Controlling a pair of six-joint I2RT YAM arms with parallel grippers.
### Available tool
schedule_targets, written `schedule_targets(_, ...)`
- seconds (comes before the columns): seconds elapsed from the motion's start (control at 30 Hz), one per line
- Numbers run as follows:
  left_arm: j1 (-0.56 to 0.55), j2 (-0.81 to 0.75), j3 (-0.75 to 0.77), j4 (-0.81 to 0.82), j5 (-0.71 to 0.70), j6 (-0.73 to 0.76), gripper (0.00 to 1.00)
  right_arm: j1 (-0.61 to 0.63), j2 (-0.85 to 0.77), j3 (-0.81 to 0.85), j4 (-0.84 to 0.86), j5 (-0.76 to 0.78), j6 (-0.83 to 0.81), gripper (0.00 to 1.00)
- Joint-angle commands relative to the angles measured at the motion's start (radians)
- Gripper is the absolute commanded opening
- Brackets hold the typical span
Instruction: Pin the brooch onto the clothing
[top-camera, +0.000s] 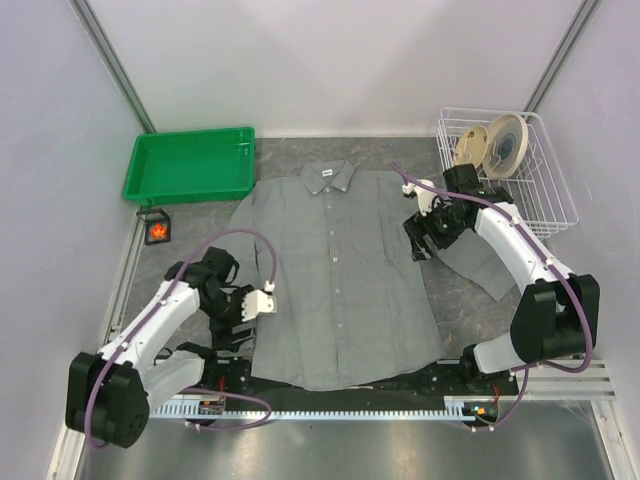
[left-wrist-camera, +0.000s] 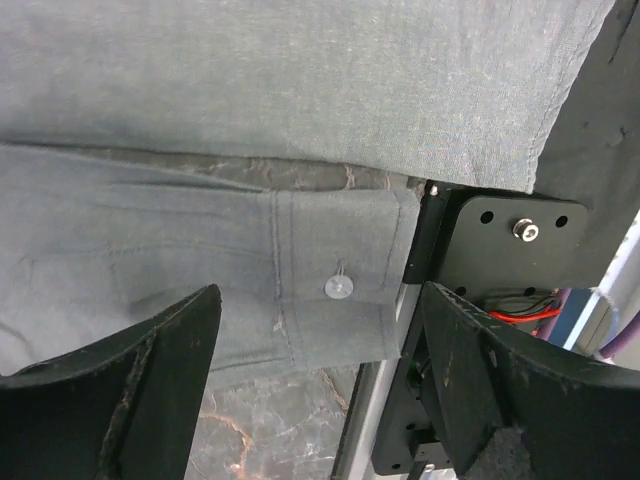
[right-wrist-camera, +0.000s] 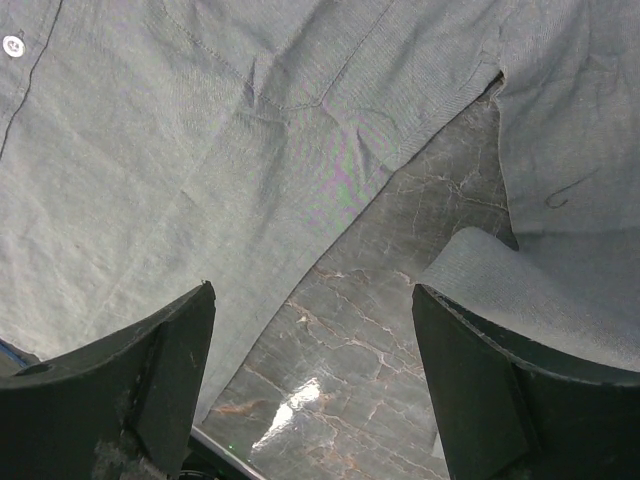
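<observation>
Grey cloth fills most of the table: the shirt lies flat and buttoned, collar toward the far side with a small white label inside it, hem toward the arm bases. The brooch, a tiny orange-red flame shape on a small dark square backing, sits on the table to the left of the shirt. It is just in front of the near left corner of a green tray, apart from the cloth and well apart from both arms.

The left end effector hangs low over the shirt's left edge. Its two dark fingers are spread wide and grip nothing. Between them in the left wrist view lie a sleeve cuff with one pale button and, beside it, a black mounting plate at the table's near edge.

The right end effector is over the shirt's right side, near the armpit. Its fingers are likewise wide apart and empty. Under it the right wrist view shows marbled table surface in the gap between the body of the shirt and the right sleeve, with one edge of the sleeve folded over.

A white wire basket stands at the far right corner, holding round tan plates.
</observation>
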Motion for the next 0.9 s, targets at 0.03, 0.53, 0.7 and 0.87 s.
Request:
schedule_targets(0.03,-0.119,0.072,-0.034,0.106,-0.131,-0.025,0.88,0.009,0.007,0.027,0.017,0.014,0.01,0.87)
schedule_targets(0.53,-0.144,0.095,0.189,0.171,-0.063,-0.286,0.02,0.009,0.036,0.078,0.014,0.044,0.012,0.87)
schedule_targets(0.7,0.17,0.111,0.51,0.102,0.106,-0.459,0.02,0.007,0.047,0.111,0.005,0.047,0.01,0.87)
schedule_targets(0.87,0.46,0.163,0.748,0.071,0.195,-0.641,0.02,0.009,0.073,0.133,0.002,0.037,0.009,0.87)
